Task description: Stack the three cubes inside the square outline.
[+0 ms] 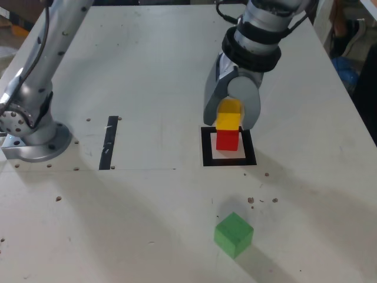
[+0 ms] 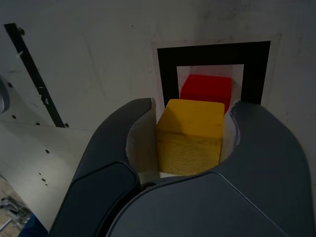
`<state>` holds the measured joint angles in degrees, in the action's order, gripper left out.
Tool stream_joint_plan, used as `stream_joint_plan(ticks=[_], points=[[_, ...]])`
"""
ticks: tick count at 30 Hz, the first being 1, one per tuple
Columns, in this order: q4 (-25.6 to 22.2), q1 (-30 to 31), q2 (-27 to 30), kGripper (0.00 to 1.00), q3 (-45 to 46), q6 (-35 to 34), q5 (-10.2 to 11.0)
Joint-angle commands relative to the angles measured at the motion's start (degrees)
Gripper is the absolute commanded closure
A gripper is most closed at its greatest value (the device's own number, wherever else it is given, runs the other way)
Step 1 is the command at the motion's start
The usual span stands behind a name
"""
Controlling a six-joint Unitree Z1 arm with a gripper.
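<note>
Now, the yellow cube [image 1: 228, 121] is pinched between the fingers of the gripper [image 1: 232, 109], one finger on each side, and in the exterior view it appears just above the red cube [image 1: 227, 141]; whether the two touch, the views don't settle. Look at that yellow face in the wrist view, grainy and a little mottled, edges crisp, while the red one sits inside the square outline [image 1: 206, 154], flat matte black around a white centre. The gripper's fingers are smooth dark grey shells with broad rounded ends, and their pale inner lining looks ragged along the rim. And over here, on its own, nearer the exterior view's camera, it's the green cube [image 1: 234, 235], matte, sharp-cornered, set corner-on and well apart from the outline, throwing a soft shadow. Off toward the exterior view's left lies a narrow black strip [image 1: 109, 142], straight-edged, and beyond it a round metal base [image 1: 38, 146] with a silvery sheen carries a stout tube and a dark cable. All of it on a broad whitish tabletop [image 1: 147, 224], dull-surfaced, crossed by a thin seam and pocked with small brownish holes, with dim clutter and something blue [image 1: 346, 71] past the edge at the exterior view's right.
</note>
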<state>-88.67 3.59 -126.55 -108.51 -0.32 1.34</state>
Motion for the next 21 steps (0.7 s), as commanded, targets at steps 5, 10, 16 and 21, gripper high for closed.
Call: stream_joint_plan(ticks=[5,10,16,21], points=[[0.38,0.02,-0.63,0.58,0.12,0.53,-0.27],[0.72,0.0,-0.58,0.42,0.34,0.64,-0.29],[0.82,-0.11,-0.54,0.19,0.71,0.7,-0.35],[0.77,-0.57,-0.61,0.16,1.58,0.79,-0.49]])
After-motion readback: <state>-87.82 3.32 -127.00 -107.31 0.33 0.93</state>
